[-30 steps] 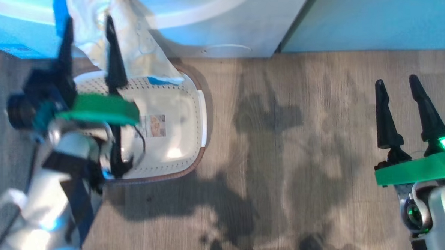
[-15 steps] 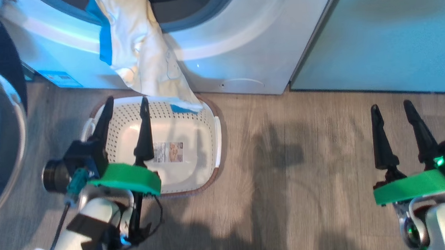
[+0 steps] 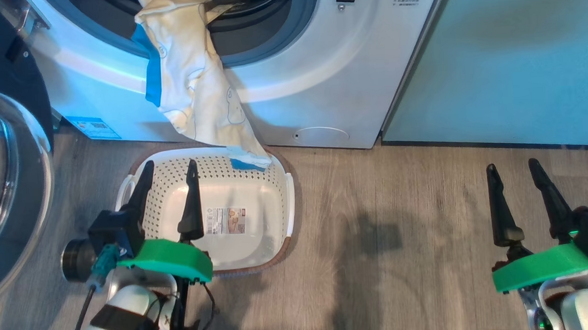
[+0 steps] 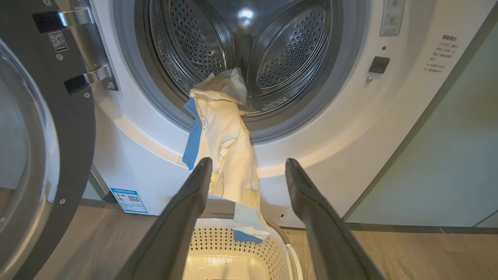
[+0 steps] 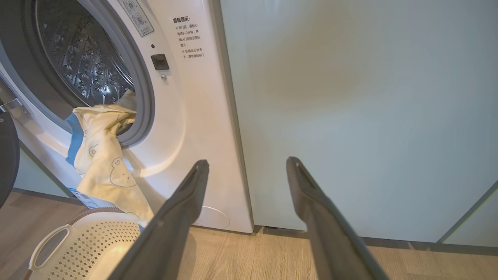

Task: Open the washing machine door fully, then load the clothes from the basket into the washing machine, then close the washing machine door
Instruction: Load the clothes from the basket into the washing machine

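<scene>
- Head view: my left gripper (image 3: 170,164) hangs open, empty, over the cream-white perforated plastic basket (image 3: 290,205); my right gripper (image 3: 511,164), also open and empty, is well apart.
- Left wrist view: the pale cream-yellow, blue-trimmed clothes (image 4: 227,147) drape over the white front-loading washing machine (image 4: 330,155) at its grey gasket (image 4: 155,105), long axis vertical, lower end at the basket rim.
- Right wrist view: the upper end lies in the steel drum (image 5: 85,62). I would grasp mid-length and push everything past the lip.

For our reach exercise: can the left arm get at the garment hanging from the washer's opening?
Probably yes. The left pincer is open and empty, pointing at the clothes draped out of the washing machine down to the basket; nothing stands between, and the washing machine door is swung aside.
</scene>
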`<state>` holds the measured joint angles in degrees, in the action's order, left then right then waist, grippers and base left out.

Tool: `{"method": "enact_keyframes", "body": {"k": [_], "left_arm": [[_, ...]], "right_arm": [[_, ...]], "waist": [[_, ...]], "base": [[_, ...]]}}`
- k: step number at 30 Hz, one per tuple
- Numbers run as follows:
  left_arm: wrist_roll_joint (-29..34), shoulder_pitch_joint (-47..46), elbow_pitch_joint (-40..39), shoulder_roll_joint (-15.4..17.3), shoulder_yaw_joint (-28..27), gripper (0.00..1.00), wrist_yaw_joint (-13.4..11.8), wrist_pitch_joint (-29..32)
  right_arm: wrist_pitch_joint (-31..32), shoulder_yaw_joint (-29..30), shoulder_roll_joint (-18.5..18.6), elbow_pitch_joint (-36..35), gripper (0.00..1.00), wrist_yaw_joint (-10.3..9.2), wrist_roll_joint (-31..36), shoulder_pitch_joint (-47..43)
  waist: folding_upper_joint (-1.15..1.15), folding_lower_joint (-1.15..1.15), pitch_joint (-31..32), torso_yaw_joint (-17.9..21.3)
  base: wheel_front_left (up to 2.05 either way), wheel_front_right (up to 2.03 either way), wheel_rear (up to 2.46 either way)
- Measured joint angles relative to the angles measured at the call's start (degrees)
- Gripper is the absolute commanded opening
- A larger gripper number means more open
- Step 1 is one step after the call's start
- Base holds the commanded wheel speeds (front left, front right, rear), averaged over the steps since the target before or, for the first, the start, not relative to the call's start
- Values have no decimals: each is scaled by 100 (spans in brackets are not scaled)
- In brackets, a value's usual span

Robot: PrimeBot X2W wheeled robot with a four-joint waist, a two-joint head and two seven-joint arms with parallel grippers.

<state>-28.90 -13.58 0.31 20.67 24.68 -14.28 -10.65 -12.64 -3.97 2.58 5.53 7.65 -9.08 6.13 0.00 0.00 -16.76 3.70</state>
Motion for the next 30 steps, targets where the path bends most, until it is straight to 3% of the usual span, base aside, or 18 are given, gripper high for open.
{"method": "enact_keyframes", "body": {"k": [18, 30], "left_arm": [[-45, -30, 209, -47, 62, 100, 1, -23], [-255, -626, 898, -87, 90, 100, 16, -42]], "right_arm": [[2, -32, 0, -96, 100, 0, -54, 1], [-46, -144, 0, -111, 100, 0, -102, 108]], "waist": [[0, 0, -143, 15], [0, 1, -622, 128]], "base": [[0, 0, 0], [0, 0, 0]]}}
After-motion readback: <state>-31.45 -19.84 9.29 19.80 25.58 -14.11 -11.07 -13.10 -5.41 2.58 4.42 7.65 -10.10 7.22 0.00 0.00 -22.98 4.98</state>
